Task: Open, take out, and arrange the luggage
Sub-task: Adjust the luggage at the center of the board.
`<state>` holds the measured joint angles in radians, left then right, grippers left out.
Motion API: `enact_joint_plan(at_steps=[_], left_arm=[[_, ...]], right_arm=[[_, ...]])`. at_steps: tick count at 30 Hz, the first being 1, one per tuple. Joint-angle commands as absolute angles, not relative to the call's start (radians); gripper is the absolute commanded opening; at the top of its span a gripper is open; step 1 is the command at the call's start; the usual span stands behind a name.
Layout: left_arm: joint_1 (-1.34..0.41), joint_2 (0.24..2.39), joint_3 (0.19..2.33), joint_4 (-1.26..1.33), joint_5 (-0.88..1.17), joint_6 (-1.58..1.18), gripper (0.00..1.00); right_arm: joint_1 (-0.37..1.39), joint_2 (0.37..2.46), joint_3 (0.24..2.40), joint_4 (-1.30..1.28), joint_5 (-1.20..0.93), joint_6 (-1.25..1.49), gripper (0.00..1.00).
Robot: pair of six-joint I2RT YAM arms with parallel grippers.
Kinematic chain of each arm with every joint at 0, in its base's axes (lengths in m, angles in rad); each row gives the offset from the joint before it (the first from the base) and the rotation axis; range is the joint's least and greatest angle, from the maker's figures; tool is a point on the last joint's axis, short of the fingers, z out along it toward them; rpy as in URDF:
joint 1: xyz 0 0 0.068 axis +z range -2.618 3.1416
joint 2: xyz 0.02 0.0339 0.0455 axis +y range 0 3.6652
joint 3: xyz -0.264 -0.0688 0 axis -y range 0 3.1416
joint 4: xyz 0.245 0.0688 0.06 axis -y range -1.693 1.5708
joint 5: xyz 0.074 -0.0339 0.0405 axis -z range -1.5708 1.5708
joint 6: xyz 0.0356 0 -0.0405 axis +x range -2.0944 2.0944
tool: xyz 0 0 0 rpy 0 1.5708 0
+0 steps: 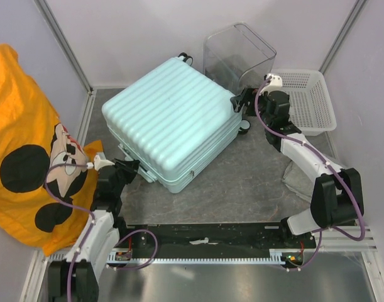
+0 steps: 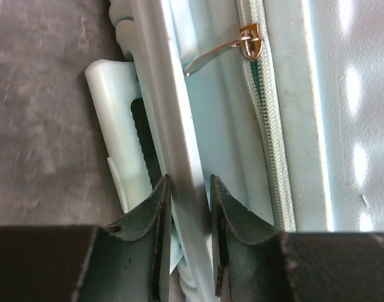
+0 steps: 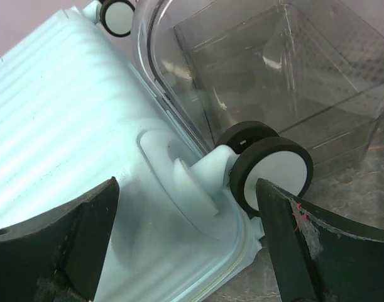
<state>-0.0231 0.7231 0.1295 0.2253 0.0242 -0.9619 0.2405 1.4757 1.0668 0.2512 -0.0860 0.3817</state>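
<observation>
Orange cloth (image 1: 22, 145): hangs on the wall left of the luggage, clear of its shell.
Left gripper (image 1: 130, 167): at the luggage's near-left corner; its fingers (image 2: 151, 220) are clamped on a pale bar (image 2: 170, 113) from either side.
Pale bar: runs along the luggage's edge, with a mint moulded piece (image 2: 113, 119) just to its left and bare table beyond that.
Zipper pull (image 2: 242, 41): lies tilted on the luggage's side, right of the bar, on the closed zip line.
Luggage (image 1: 173, 116): lies flat and closed on the grey table (image 1: 242, 182), turned at an angle, ribbed shell up.
Open room: a bare stretch of table lies along the luggage's near-right edge, between it and the arm bases.
Clear box (image 1: 239, 53): stands at the luggage's far-right corner, seemingly touching the shell.
Right gripper (image 1: 242, 102): at the luggage's right corner, fingers (image 3: 72, 239) spread wide apart, gripping nothing.
Wheel (image 3: 273, 173): black-and-white, sticks out from that corner, seen between the right fingers, just beside the box wall.
White basket (image 1: 308, 94): right of the luggage, beyond the right gripper, apart from the shell.
</observation>
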Motion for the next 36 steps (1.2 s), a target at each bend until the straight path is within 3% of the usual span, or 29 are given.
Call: enact_joint_plan(at_steps=[1,9,20,26,36], left_arm=[[-0.038,0.531,0.081,0.054,0.106,-0.922,0.02],[-0.038,0.183,0.035,-0.195,0.072,-0.928,0.02],[-0.038,-0.061,0.112,-0.406,-0.024,-0.881,0.01],[-0.038,-0.077,0.144,-0.449,-0.104,-0.868,0.02],[-0.038,-0.080,0.109,-0.439,-0.066,-0.868,0.01]], right_arm=[[0.276,1.443,1.013,0.259,-0.112,0.423,0.96],[0.386,1.420,0.919,0.281,-0.133,0.495,0.92],[0.529,1.494,0.930,0.334,-0.150,0.557,0.86],[0.624,1.548,0.951,0.359,-0.138,0.572,0.85],[0.712,1.687,1.089,0.370,-0.127,0.557,0.86]])
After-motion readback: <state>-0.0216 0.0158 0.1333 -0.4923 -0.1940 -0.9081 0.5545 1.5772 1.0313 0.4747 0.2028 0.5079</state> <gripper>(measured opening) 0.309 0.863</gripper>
